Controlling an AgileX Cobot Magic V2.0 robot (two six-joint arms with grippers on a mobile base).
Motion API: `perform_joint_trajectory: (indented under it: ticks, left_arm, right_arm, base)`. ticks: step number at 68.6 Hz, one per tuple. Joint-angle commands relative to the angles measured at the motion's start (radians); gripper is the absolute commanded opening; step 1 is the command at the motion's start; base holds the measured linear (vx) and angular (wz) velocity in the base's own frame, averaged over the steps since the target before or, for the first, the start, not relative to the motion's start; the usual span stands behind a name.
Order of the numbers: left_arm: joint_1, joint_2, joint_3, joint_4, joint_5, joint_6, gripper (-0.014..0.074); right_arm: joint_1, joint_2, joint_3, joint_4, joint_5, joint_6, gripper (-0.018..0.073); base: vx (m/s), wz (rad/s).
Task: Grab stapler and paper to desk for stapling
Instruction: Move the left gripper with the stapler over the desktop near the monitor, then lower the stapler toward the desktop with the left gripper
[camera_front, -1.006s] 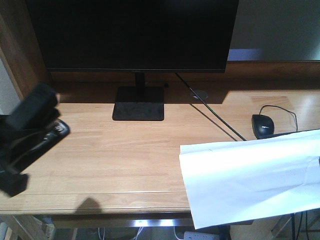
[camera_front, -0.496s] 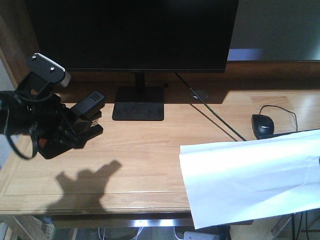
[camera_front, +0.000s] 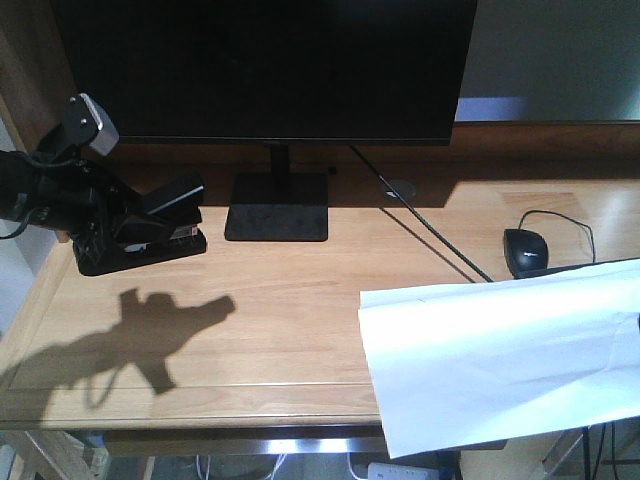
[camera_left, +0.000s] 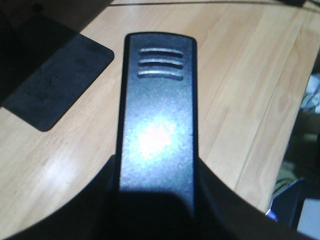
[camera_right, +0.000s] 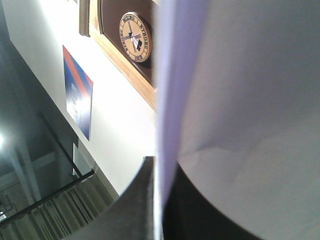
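Note:
The black stapler (camera_front: 158, 222) is in the air above the back left of the light-wood desk (camera_front: 280, 310), left of the monitor stand. My left gripper (camera_front: 105, 228) is shut on its rear end. In the left wrist view the stapler's ribbed top (camera_left: 157, 120) runs out between the jaws of the left gripper (camera_left: 157, 200). The white paper (camera_front: 500, 350) is held in the air in front of the desk's front right part. In the right wrist view my right gripper (camera_right: 160, 172) is shut on the paper (camera_right: 250, 100). The right gripper is outside the front view.
A large dark monitor (camera_front: 270, 60) on a black stand (camera_front: 277, 208) fills the back middle. A black mouse (camera_front: 526, 250) lies at the right, just behind the paper. A black cable (camera_front: 430, 235) runs diagonally from the monitor toward the paper. A raised wooden rim borders the back.
My left arm carried the stapler from the front left edge back and down toward the desk beside the monitor stand. The paper has stayed where it was.

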Motion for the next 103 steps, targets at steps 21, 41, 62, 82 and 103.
perform_joint_trajectory:
  ticks: [21, 41, 62, 82, 103]
  left_arm:
    - [0.008, 0.247, -0.206, -0.103, 0.192, 0.239, -0.0005]
    - [-0.004, 0.396, -0.261, -0.217, 0.188, 0.325, 0.0022]
    - [-0.035, 0.486, -0.302, -0.217, 0.114, 0.36, 0.0094]
    - [-0.052, 0.528, -0.302, -0.217, 0.074, 0.349, 0.0195]
    - [-0.053, 0.498, -0.302, -0.217, 0.055, 0.174, 0.0456]
  right_arm:
    - [-0.001, 0.006, 0.024, 0.017, -0.09, -0.014, -0.0005]
    - [-0.001, 0.006, 0.024, 0.017, -0.09, -0.014, -0.0005]
    - [-0.001, 0.006, 0.024, 0.016, -0.09, -0.014, -0.0005]
    - [-0.001, 0.006, 0.024, 0.016, -0.09, -0.014, -0.0005]
    - [-0.001, 0.006, 0.024, 0.016, -0.09, -0.014, -0.0005]
  base:
    - [0.0, 0.0]
    - [0.0, 0.0]
    - [0.0, 0.0]
    - [0.0, 0.0]
    - [0.0, 0.0]
